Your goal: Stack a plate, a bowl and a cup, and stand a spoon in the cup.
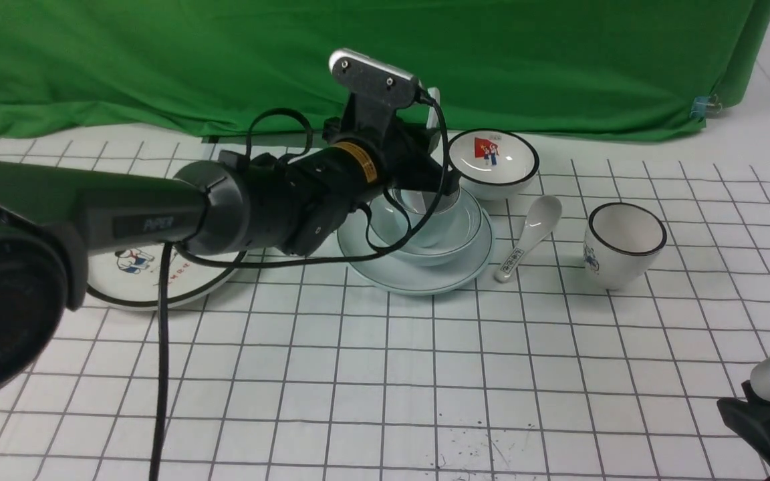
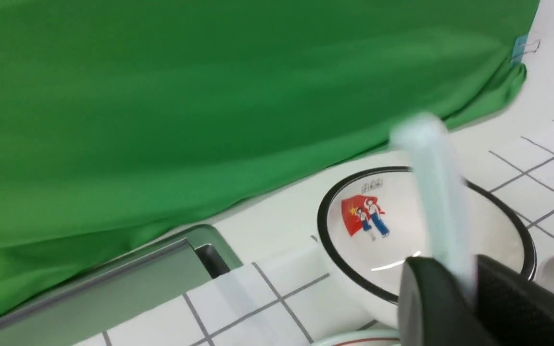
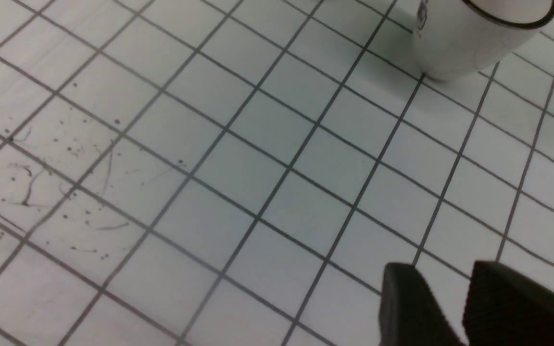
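The pale green plate [image 1: 418,284] sits at table centre with the bowl [image 1: 468,244] in it and the cup [image 1: 425,210] in the bowl. My left gripper [image 1: 440,179] hangs right over the cup, shut on the pale green spoon [image 1: 433,110]. The spoon's handle points up above the jaws and its lower end is hidden behind them. In the left wrist view the blurred spoon handle [image 2: 431,192] rises from between the shut jaws of my left gripper [image 2: 455,265]. My right gripper [image 3: 443,269] is empty with a narrow gap between its jaws, low over the table at the front right.
A black-rimmed bowl with a red picture [image 1: 493,160] stands just behind the stack. A white printed spoon [image 1: 532,234] and a black-rimmed cup [image 1: 622,244] lie to its right. A cartoon plate [image 1: 158,284] lies left, under my left arm. Green cloth backs the table.
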Tool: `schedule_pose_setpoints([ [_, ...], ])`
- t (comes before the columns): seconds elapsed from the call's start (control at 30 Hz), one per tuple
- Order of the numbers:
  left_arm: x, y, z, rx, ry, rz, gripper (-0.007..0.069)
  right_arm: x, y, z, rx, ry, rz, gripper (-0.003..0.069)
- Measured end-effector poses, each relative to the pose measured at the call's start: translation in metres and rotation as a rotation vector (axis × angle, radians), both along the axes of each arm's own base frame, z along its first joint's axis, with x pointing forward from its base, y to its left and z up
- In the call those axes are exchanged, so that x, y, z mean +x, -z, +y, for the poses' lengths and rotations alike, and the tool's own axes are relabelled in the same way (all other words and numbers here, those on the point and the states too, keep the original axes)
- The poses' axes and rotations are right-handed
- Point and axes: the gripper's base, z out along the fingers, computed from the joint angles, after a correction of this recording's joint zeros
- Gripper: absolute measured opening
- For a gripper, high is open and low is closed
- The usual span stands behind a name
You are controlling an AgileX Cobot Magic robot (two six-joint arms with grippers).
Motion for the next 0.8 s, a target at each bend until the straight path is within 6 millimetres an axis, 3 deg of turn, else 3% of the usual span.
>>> schedule_pose_setpoints([
  [0.07, 0.000, -0.001, 0.000, -0.003, 0.000, -0.004, 0.0104, 0.000, 0.000, 0.000, 0.000, 0.000, 0.000, 0.0222],
  [0.13, -0.001, -0.005, 0.000, -0.007, -0.001, -0.008, 0.0219, -0.001, -0.004, -0.002, -0.017, 0.016, 0.027, 0.0172],
  [0.17, -0.001, -0.006, 0.000, -0.007, -0.001, -0.009, 0.0227, -0.001, -0.006, -0.002, -0.019, 0.021, 0.034, 0.0156],
  [0.2, -0.002, -0.011, 0.001, 0.000, -0.003, -0.003, 0.0278, -0.003, -0.014, -0.004, -0.025, 0.041, 0.059, 0.0088],
  [0.3, -0.009, -0.034, 0.006, 0.041, -0.009, 0.015, 0.0326, -0.011, -0.037, -0.009, -0.013, 0.072, 0.093, 0.0022],
  [0.43, -0.036, -0.101, 0.022, 0.092, -0.035, 0.027, 0.0258, -0.035, -0.066, -0.015, 0.040, 0.036, 0.083, 0.0013],
  [0.47, -0.040, -0.108, 0.025, 0.096, -0.039, 0.029, 0.0242, -0.038, -0.069, -0.016, 0.049, 0.030, 0.075, 0.0013],
  [0.5, -0.059, -0.141, 0.035, 0.101, -0.055, 0.026, 0.0179, -0.049, -0.074, -0.018, 0.084, 0.007, 0.041, 0.0013],
  [0.57, -0.086, -0.176, 0.051, 0.116, -0.079, 0.044, 0.0053, -0.066, -0.078, -0.024, 0.150, -0.019, -0.030, 0.0013],
  [0.6, -0.089, -0.180, 0.052, 0.110, -0.080, 0.033, 0.0053, -0.066, -0.077, -0.023, 0.152, -0.021, -0.030, 0.0013],
  [0.63, -0.117, -0.205, 0.066, 0.096, -0.092, 0.016, -0.0009, -0.077, -0.076, -0.027, 0.210, -0.035, -0.114, 0.0013],
  [0.67, -0.133, -0.219, 0.073, 0.075, -0.095, -0.008, -0.0021, -0.079, -0.075, -0.028, 0.240, -0.040, -0.163, 0.0013],
  [0.7, -0.133, -0.217, 0.074, 0.079, -0.095, -0.001, -0.0023, -0.080, -0.071, -0.028, 0.239, -0.040, -0.158, 0.0013],
  [0.73, -0.166, -0.233, 0.089, 0.048, -0.098, -0.035, -0.0034, -0.083, -0.069, -0.029, 0.299, -0.051, -0.271, 0.0013],
  [0.77, -0.169, -0.234, 0.090, 0.047, -0.098, -0.038, -0.0034, -0.083, -0.067, -0.029, 0.305, -0.052, -0.282, 0.0013],
  [0.8, -0.187, -0.237, 0.099, 0.039, -0.099, -0.053, -0.0036, -0.082, -0.065, -0.028, 0.341, -0.057, -0.350, 0.0013],
])
